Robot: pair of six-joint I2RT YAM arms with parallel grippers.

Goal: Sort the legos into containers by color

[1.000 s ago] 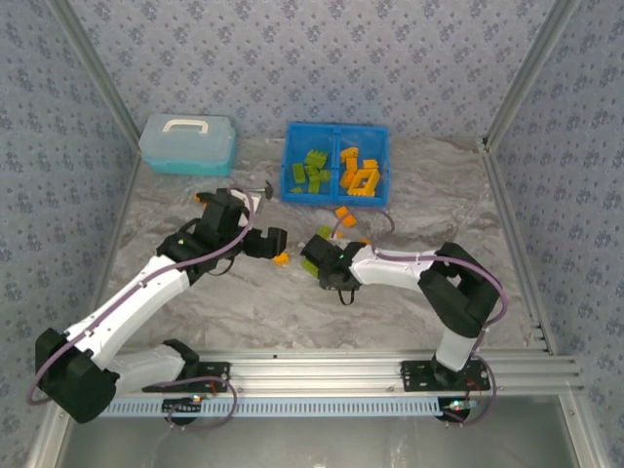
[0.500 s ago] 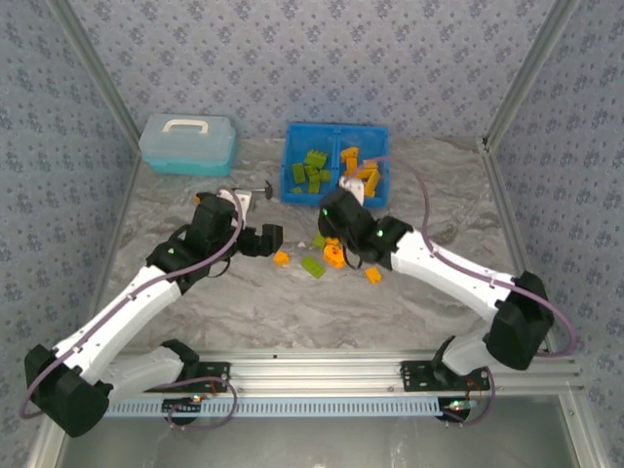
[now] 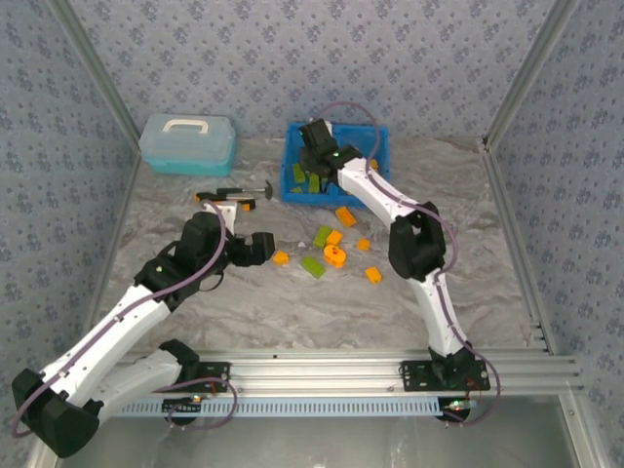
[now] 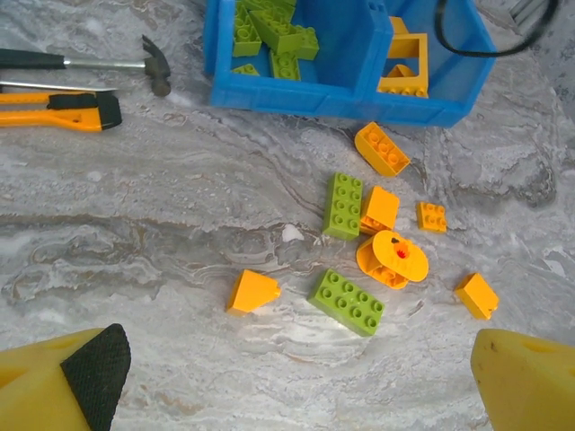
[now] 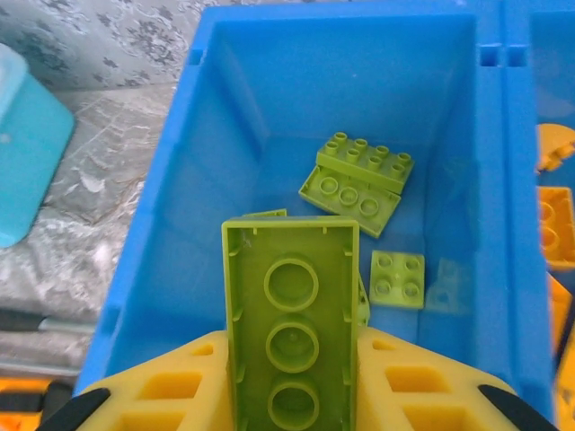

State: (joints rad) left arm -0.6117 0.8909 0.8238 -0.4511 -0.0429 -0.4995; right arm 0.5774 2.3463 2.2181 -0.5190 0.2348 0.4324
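Lime green plastic sits between the jaws of our right tool (image 5: 290, 382) — they are clamped on a long green brick (image 5: 289, 296), held underside-up over the compartment of the blue bin (image 5: 148, 233) where other green legos (image 5: 358, 175) lie. Our left tool (image 4: 292, 382) hangs wide open and empty above the counter (image 4: 135, 251), over loose green and orange legos (image 4: 347, 302) near the bin — among them a round orange piece (image 4: 392, 259).

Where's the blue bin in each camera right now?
Top external: blue bin at back centre, near the wall.
Left wrist: along the top edge, centre-right.
Right wrist: directly below, behind the held lime brick.
Shared landmark: lime bricks in its left compartment.
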